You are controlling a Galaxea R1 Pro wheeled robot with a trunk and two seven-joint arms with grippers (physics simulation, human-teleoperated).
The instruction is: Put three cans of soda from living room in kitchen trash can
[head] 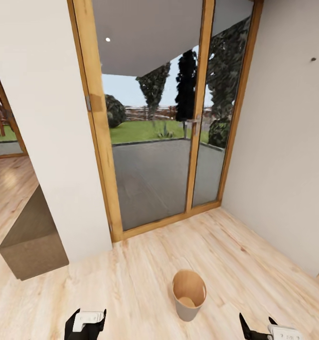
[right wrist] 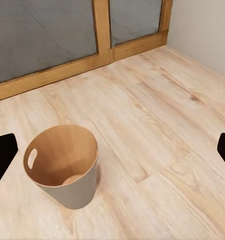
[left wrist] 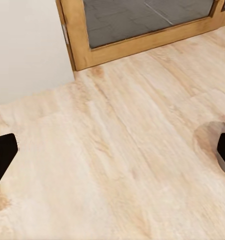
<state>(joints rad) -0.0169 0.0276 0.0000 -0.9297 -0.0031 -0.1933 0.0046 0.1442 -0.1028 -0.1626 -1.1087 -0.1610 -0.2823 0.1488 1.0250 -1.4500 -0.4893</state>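
The trash can [head: 189,293] stands upright on the light wood floor, pale grey outside and coppery brown inside, with a handle slot in its wall. Its inside looks bare down to the bottom. My left gripper [head: 88,315] hangs low to the bin's left and my right gripper [head: 256,325] low to its right, both apart from it. In the right wrist view the trash can [right wrist: 62,170] sits ahead of the open right gripper [right wrist: 112,152], whose dark fingertips [right wrist: 2,156] frame the can and floor beside it. The left gripper [left wrist: 112,155] is open too, over floor. The soda cans are out of view.
A tall glass door in a wooden frame [head: 102,141] fills the wall ahead, with a terrace outside. A white wall pillar [head: 50,141] and a low brown cabinet [head: 31,236] stand at the left. Another white wall [head: 287,165] closes the right side.
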